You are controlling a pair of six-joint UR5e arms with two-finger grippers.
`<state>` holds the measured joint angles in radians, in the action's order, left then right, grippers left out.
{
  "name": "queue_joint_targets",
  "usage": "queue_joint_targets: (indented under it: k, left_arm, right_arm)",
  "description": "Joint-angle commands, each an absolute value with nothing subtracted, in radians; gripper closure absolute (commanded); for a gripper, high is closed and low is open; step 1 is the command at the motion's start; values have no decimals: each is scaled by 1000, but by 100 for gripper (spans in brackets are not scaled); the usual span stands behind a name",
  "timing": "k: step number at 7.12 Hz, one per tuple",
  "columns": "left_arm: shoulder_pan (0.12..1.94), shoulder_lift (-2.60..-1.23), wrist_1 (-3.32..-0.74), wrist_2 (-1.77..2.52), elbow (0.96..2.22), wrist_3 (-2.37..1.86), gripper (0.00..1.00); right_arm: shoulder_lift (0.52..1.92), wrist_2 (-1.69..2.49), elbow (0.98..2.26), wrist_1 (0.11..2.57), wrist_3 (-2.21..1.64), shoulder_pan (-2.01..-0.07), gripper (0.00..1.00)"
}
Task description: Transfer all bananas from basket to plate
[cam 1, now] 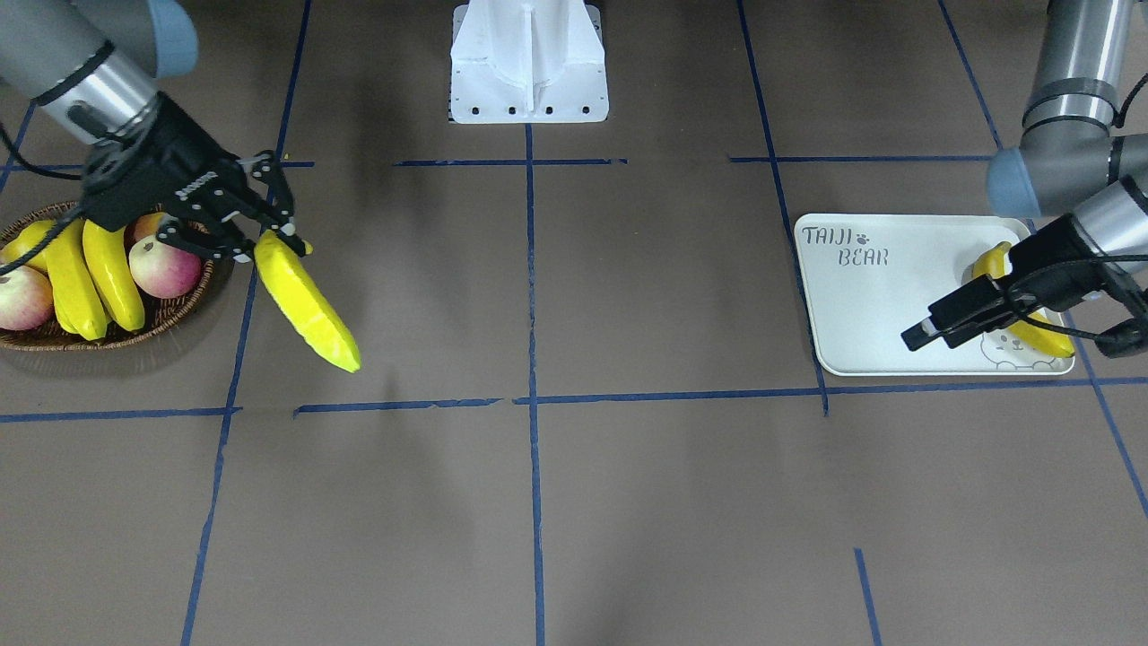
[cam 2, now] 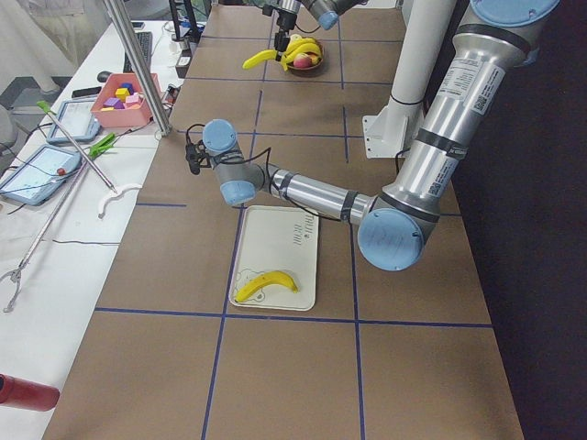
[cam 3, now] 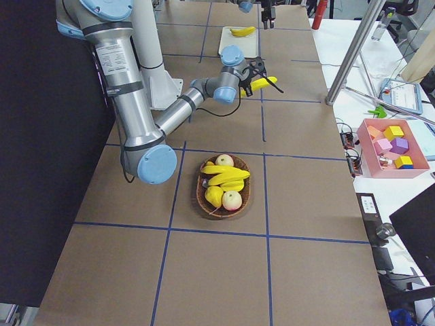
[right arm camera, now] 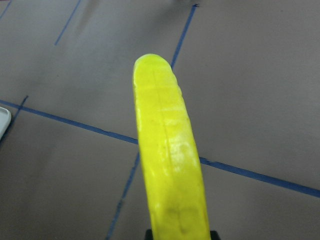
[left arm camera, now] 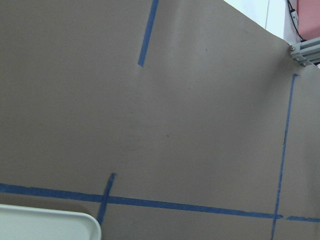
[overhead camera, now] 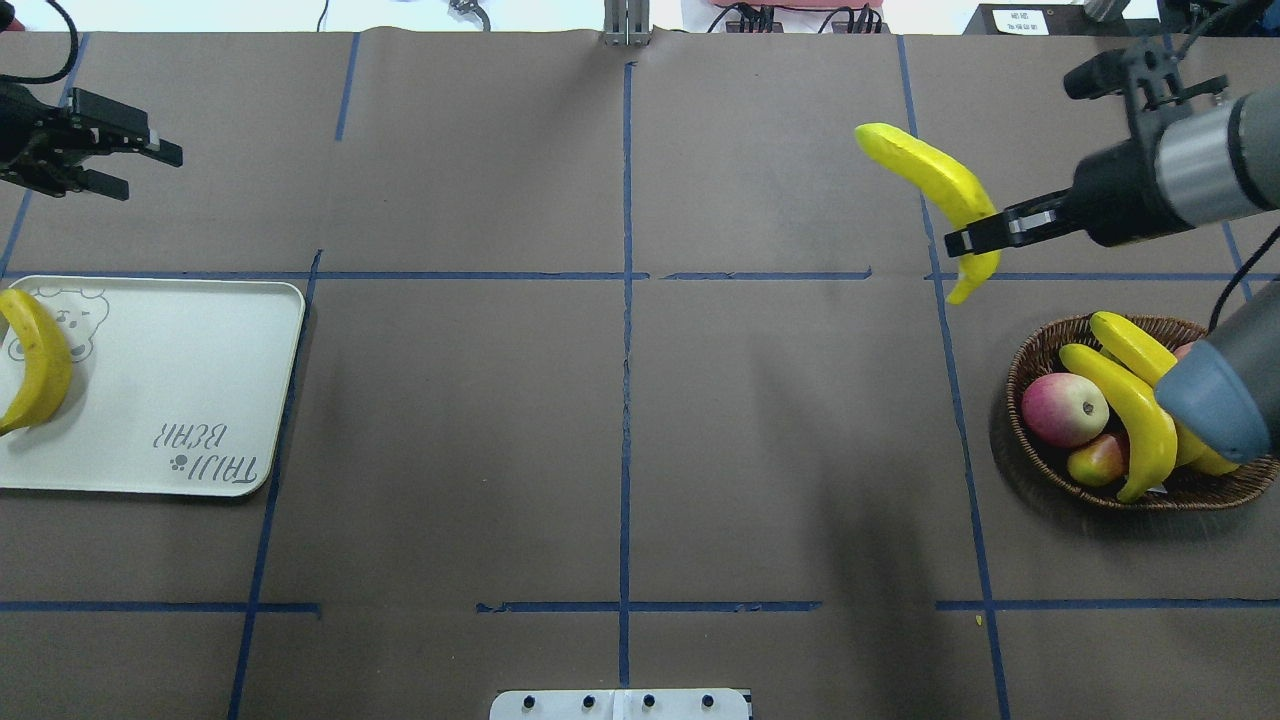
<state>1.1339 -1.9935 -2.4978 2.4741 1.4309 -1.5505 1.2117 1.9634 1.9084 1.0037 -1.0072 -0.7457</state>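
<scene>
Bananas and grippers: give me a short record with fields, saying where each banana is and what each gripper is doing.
held banana: gripped by the right gripper, in the air, outside the basket
plated banana: lying at the bear-printed end of the plate
basket bananas: three, beside apples
left gripper: open, empty, near the plate
not yet on plate: four bananas

The words "TAIJI BEAR" (cam 1: 846,246) stand in grey outlined capitals on 2 lines, a small paw print (cam 1: 863,239) after the first, in one corner of the off-white plate (cam 1: 897,305). In the overhead view the same lettering appears upside down. A white brand mark (cam 1: 197,184) on the black body of the right gripper (cam 1: 265,235) is too small to read, as are the white labels (cam 2: 456,81) on the left arm (cam 2: 431,147).
</scene>
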Motion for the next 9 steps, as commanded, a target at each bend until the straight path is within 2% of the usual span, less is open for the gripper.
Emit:
queue_joint_targets:
  k: [1,5,9]
  left_arm:
    - [1095,-2080,-2496,2456,1431,-1774,0]
    - [955,-2204,-2496,2309,1465,-1996,0]
    - [878,-2226,-2494,2232,1470,-1997,0]
  right_arm:
    - [1045,1779,1808,1003,-1171,-620,99]
    - [766,1671,1564,1012,-1365,-554,100]
    - [727,1671,1548,1009,-1431,-520,99]
